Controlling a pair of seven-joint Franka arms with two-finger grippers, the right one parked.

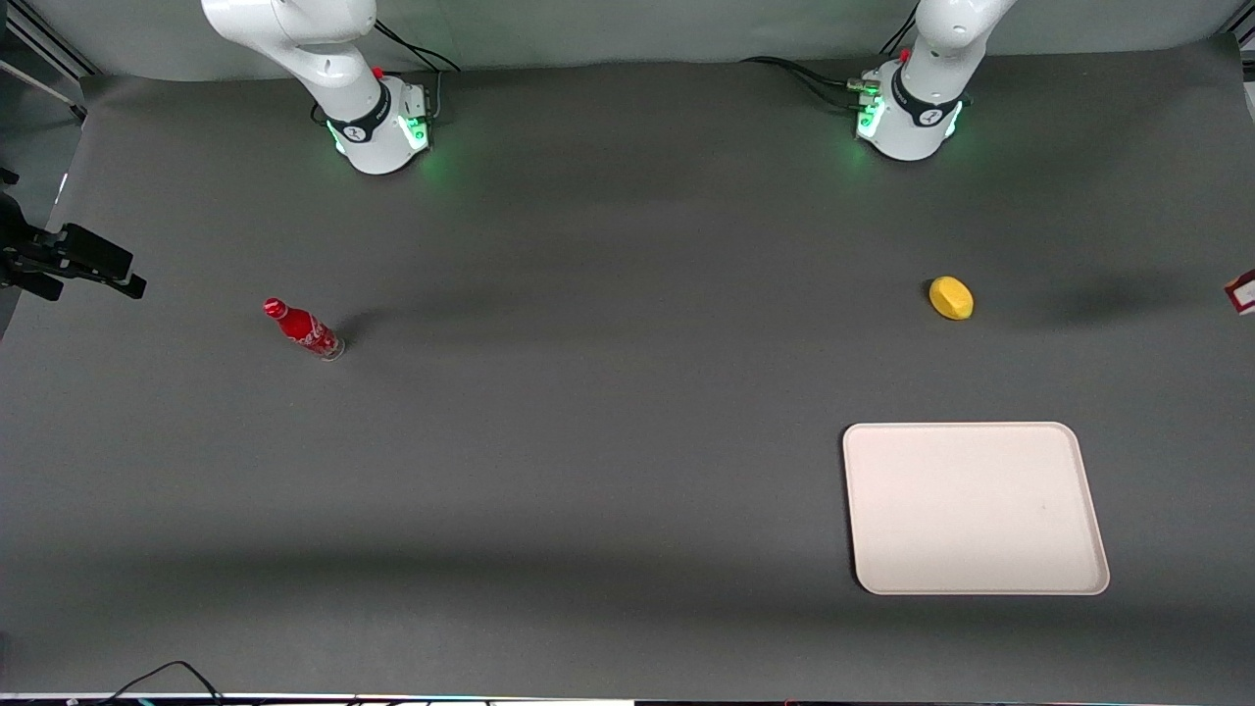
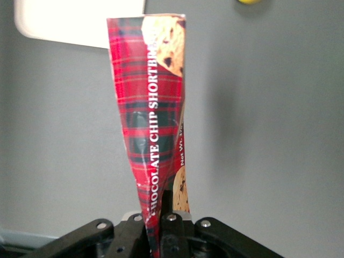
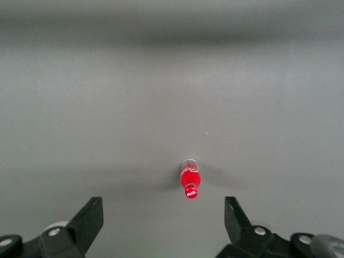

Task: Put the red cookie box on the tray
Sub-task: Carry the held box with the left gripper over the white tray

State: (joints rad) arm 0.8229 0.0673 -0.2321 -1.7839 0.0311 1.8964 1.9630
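Observation:
In the left wrist view my gripper (image 2: pixel 161 228) is shut on one end of the red cookie box (image 2: pixel 153 113), a long dark-red tartan carton printed with cookies. The carton is lifted above the grey table and sticks straight out from the jaws. A corner of the cream-white tray (image 2: pixel 80 19) shows past the carton's free end. In the front view the tray (image 1: pixel 1079 579) lies flat near the camera, with nothing on it. Only a small end of the red cookie box (image 1: pixel 1243 292) shows at the working arm's end of the table; the gripper itself is out of that view.
A yellow lemon-like object (image 1: pixel 951 297) lies farther from the camera than the tray. A small red bottle (image 1: pixel 304 329) stands toward the parked arm's end of the table and also shows as the red bottle (image 3: pixel 190 183) in the right wrist view.

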